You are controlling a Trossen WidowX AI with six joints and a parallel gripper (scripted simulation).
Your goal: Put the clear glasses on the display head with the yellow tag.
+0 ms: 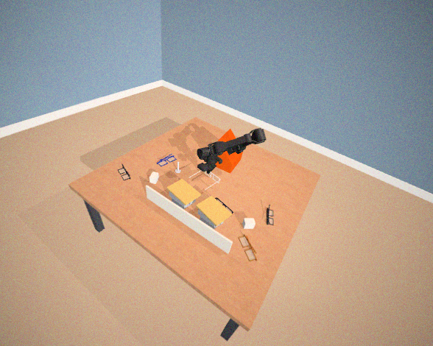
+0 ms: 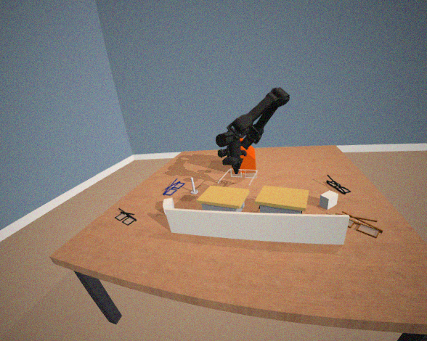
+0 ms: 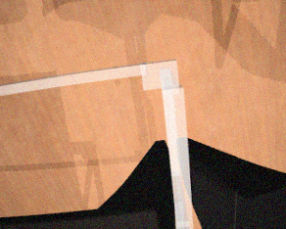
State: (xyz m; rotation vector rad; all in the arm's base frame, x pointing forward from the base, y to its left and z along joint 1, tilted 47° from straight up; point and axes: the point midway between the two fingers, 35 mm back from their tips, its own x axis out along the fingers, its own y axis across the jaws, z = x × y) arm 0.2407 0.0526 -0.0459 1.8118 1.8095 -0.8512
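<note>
My gripper (image 1: 208, 171) (image 2: 236, 173) (image 3: 170, 149) is shut on the clear glasses (image 1: 219, 179) (image 2: 256, 173) (image 3: 172, 108) and holds them above the table, behind the two display heads. Their temples are open and point toward the heads. In the wrist view a pale corner and bar run down between the dark fingers. The left head (image 1: 182, 191) (image 2: 224, 196) and the right head (image 1: 213, 210) (image 2: 282, 197) both show flat yellow tops over grey bodies. Their faces are hidden, and I cannot tell which bears the yellow tag. A black bar (image 1: 226, 206) lies against the right head's back edge.
A long white panel (image 1: 187, 217) (image 2: 258, 226) stands in front of the heads. White blocks (image 1: 154, 177) (image 1: 249, 223) (image 2: 328, 199) flank them. A white peg (image 1: 177, 168) (image 2: 193, 186) stands left of the gripper. Blue, black and brown glasses lie around. An orange block (image 1: 230, 163) (image 2: 248, 159) is behind the arm.
</note>
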